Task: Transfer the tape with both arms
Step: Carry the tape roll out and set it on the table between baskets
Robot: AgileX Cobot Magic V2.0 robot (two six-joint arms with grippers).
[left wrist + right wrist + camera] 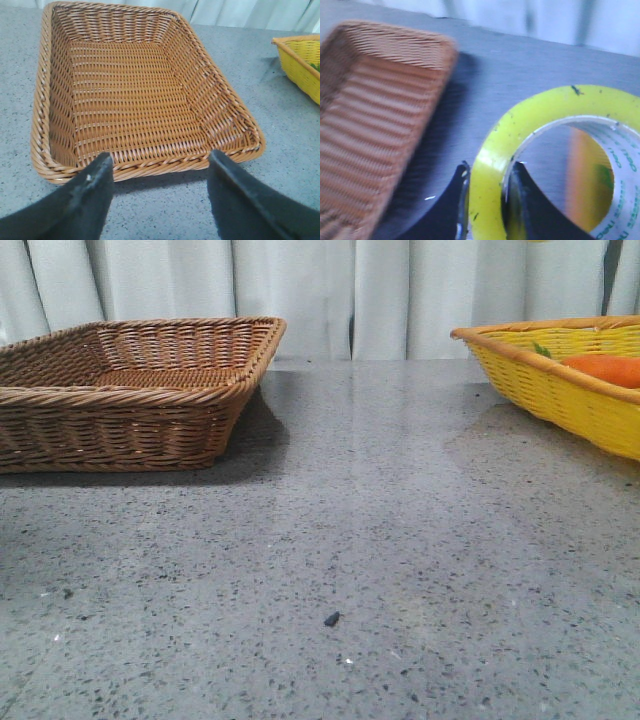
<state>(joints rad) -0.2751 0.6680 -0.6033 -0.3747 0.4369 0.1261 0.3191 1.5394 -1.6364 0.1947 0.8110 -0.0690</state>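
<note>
The tape, a glossy yellow roll with a white lettered core, shows clearly only in the right wrist view. My right gripper is shut on its wall, one black finger outside the roll and one inside the core, holding it above the grey table. My left gripper is open and empty, its two black fingers hovering just off the near edge of the brown wicker basket. Neither gripper shows in the front view, and only a sliver of the tape does, at the top edge.
The brown wicker basket stands at the table's back left and is empty; it also shows in the right wrist view. A yellow basket at the back right holds an orange object. A small dark speck lies on the table.
</note>
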